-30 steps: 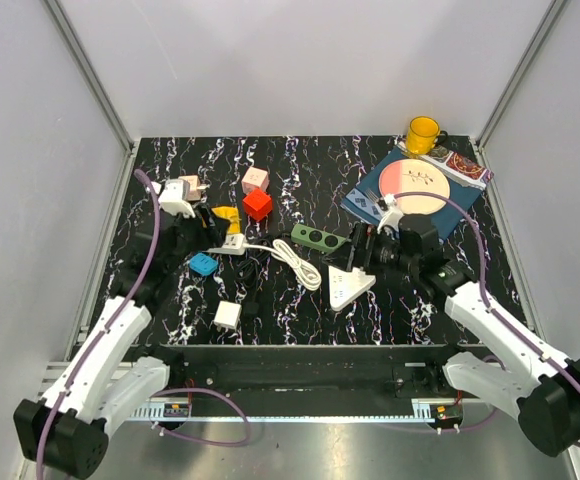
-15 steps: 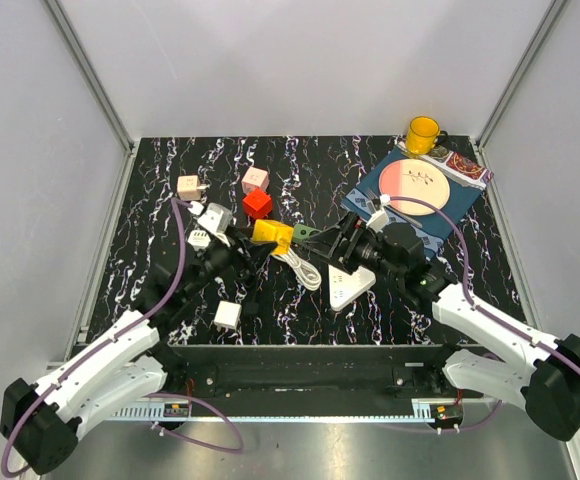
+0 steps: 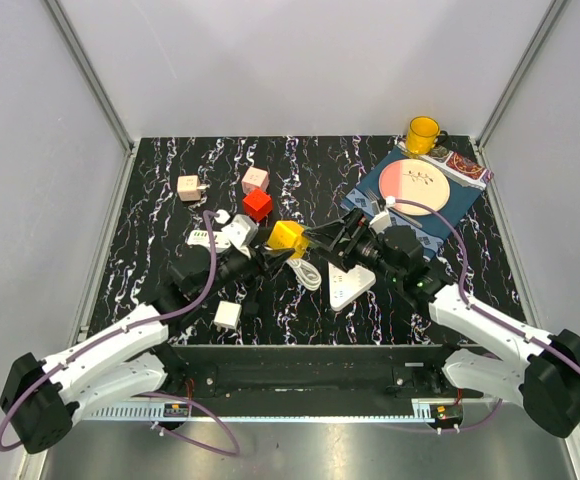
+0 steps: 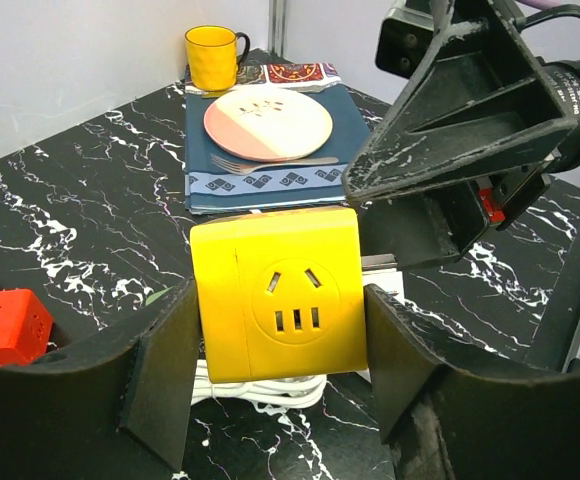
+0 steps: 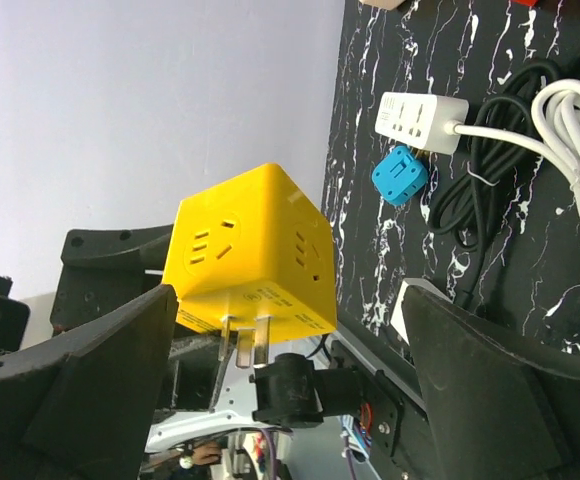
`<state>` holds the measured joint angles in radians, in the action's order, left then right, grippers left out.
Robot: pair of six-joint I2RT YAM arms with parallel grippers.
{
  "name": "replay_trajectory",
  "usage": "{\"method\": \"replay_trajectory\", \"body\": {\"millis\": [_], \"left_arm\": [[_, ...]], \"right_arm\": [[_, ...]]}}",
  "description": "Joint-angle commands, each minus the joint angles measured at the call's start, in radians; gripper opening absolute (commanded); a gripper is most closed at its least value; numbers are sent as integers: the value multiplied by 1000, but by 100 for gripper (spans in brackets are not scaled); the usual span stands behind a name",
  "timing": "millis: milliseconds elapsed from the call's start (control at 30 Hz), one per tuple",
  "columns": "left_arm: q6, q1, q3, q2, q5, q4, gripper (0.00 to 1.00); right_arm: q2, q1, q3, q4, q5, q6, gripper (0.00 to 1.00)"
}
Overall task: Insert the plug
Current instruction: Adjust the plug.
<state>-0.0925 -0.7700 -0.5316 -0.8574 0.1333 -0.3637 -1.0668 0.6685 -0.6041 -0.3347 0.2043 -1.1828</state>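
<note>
Fig. | yellow plug cube (image 4: 275, 305): one, held up over the middle of the tabletop (image 3: 300, 160), between my two arms | left gripper (image 4: 285, 345): I have its fingers pinching the cube's two sides | right gripper (image 5: 290, 300): fingers spread wide, facing the cube, just beside it, not touching | prongs (image 5: 260, 340): three showing, bare, on one face | also: one red cube (image 3: 257, 204), two pink cubes (image 3: 188, 187)

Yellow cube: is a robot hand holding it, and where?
Yes. The left gripper holds the yellow cube by two opposite side faces. The right gripper is open and empty.
</note>
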Motion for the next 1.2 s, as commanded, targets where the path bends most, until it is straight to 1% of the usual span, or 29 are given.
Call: {"method": "replay_trajectory", "body": {"millis": [0, 67, 200, 233, 300, 333, 367, 467, 800, 967, 1000, 1033, 1067, 1133, 1167], "left_arm": [[57, -28, -31, -26, -17, -156, 18], [62, -32, -34, -35, -15, -164, 18], [83, -46, -45, -46, -18, -164, 18], [85, -46, -50, -49, -21, -158, 18], [85, -51, -65, -60, -20, -126, 18], [109, -49, -71, -65, -18, -115, 18], [112, -51, -77, -71, -15, -107, 18], [122, -57, -91, -77, -14, -90, 18], [120, -64, -117, -88, -29, -64, 18], [119, -69, -122, -89, -34, -54, 18], [119, -71, -122, -88, -37, -50, 18], [119, -69, -122, -88, -38, -46, 18], [116, -71, -120, -86, -38, -38, 18], [108, -71, -116, -81, -52, -32, 23], [100, -69, -113, -78, -58, -24, 26]], "right_arm": [[22, 8, 9, -86, -54, -80, 100], [18, 6, 6, -70, -59, -75, 100], [19, 6, 13, -99, -51, -87, 100], [16, 8, 9, -98, -45, -66, 100], [10, 8, -29, -52, -19, -22, 100], [7, 8, -48, -29, -7, 30, 100], [2, 9, -78, 12, 15, 55, 100], [-12, 9, -114, 66, 32, 118, 100], [-61, 34, -160, 123, 57, 245, 99], [-78, 48, -160, 122, 47, 281, 90], [-78, 49, -160, 118, 49, 288, 87], [-79, 52, -155, 108, 53, 295, 81], [-78, 51, -154, 103, 56, 299, 74], [-76, 54, -152, 95, 56, 314, 60], [-76, 55, -151, 92, 60, 322, 44]]}}
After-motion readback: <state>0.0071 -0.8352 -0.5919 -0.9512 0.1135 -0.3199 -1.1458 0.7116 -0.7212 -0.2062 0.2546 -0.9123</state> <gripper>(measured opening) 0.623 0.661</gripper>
